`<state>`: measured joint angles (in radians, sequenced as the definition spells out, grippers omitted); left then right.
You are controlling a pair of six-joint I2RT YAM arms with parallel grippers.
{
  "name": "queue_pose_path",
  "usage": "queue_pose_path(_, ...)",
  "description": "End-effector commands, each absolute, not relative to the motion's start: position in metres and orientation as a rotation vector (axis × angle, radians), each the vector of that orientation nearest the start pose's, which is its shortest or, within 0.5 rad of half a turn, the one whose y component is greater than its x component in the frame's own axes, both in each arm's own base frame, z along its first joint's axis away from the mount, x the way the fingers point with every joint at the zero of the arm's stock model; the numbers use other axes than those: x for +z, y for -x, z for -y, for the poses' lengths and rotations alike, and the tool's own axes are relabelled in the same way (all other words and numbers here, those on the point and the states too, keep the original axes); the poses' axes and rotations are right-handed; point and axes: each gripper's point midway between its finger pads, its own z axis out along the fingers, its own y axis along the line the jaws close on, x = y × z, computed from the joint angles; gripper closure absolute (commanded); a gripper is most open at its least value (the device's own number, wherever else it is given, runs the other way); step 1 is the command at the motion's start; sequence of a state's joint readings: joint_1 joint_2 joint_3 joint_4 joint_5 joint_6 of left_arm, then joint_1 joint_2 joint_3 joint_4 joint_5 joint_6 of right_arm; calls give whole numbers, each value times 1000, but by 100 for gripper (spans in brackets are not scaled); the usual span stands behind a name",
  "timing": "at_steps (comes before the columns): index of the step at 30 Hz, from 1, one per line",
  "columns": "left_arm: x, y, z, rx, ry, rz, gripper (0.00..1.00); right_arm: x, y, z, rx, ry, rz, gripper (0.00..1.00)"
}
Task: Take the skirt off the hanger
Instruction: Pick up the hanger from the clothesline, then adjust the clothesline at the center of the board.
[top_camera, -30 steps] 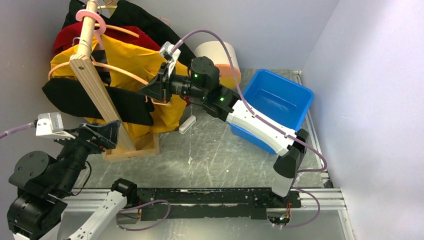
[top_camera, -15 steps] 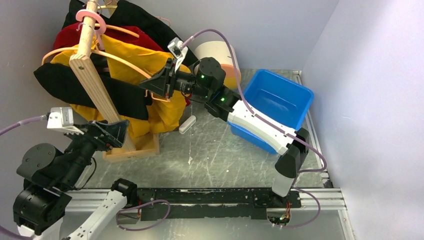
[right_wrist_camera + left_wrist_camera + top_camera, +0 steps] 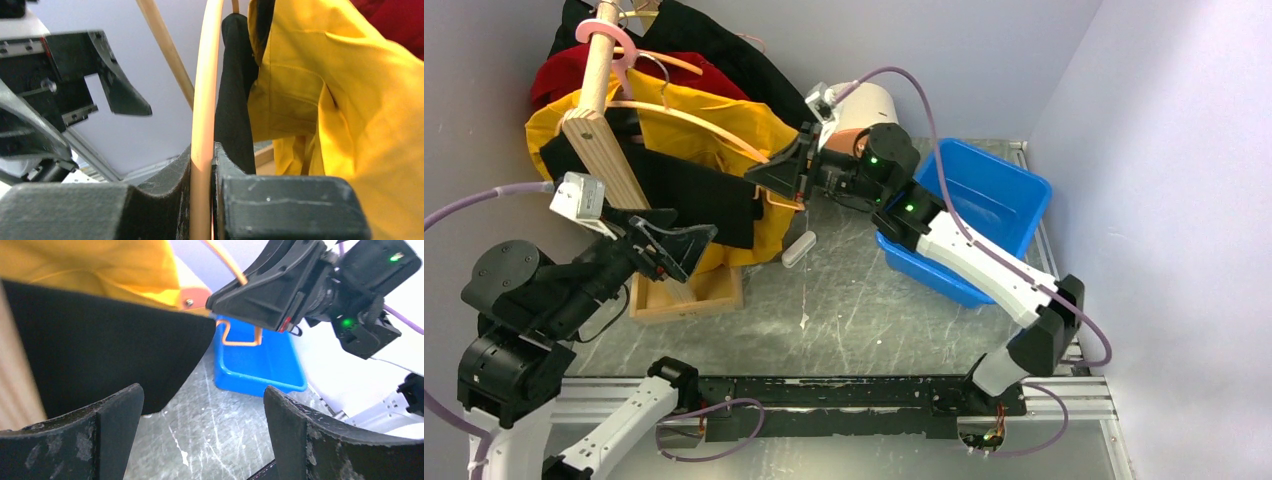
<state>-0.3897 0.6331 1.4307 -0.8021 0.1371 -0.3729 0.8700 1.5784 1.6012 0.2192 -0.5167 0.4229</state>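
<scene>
The black skirt (image 3: 699, 195) hangs from a peach hanger (image 3: 699, 120) off the wooden rack (image 3: 609, 165), in front of a yellow garment (image 3: 724, 130). My right gripper (image 3: 776, 180) is shut on the hanger's right end; in the right wrist view the hanger rod (image 3: 205, 100) runs between the closed fingers (image 3: 202, 165), with the skirt (image 3: 235, 100) just beside them. My left gripper (image 3: 686, 245) is open and empty, just below the skirt's lower edge. In the left wrist view the skirt (image 3: 100, 345) hangs above the spread fingers (image 3: 202, 395), apart from them.
A blue bin (image 3: 984, 200) stands at the right under the right arm. A white roll (image 3: 874, 110) stands at the back. A small white object (image 3: 799, 248) lies on the metal table. Red and black garments hang behind on the rack.
My right gripper has moved right with the hanger end, drawing hanger and skirt along. My left gripper has risen and moved right to below the skirt.
</scene>
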Motion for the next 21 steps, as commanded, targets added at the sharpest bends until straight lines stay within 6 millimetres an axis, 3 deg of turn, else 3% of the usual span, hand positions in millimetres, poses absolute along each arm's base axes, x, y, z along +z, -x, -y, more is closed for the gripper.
queue_pose_path(1, 483, -137, 135, -824, -354, -1492, 6, 486, -218, -404, 1372, 799, -1177, 100)
queue_pose_path(9, 519, -144, 160, -914, -474, -1400, 7, 438, -202, -366, 1291, 798, -1349, 100)
queue_pose_path(16, 532, -173, 176, -938, -481, -1405, 6, 427, -190, -321, 1189, 698, -1427, 100)
queue_pose_path(21, 546, -184, 195, -1057, -486, -1387, 7, 427, -187, -295, 1105, 633, -1446, 100)
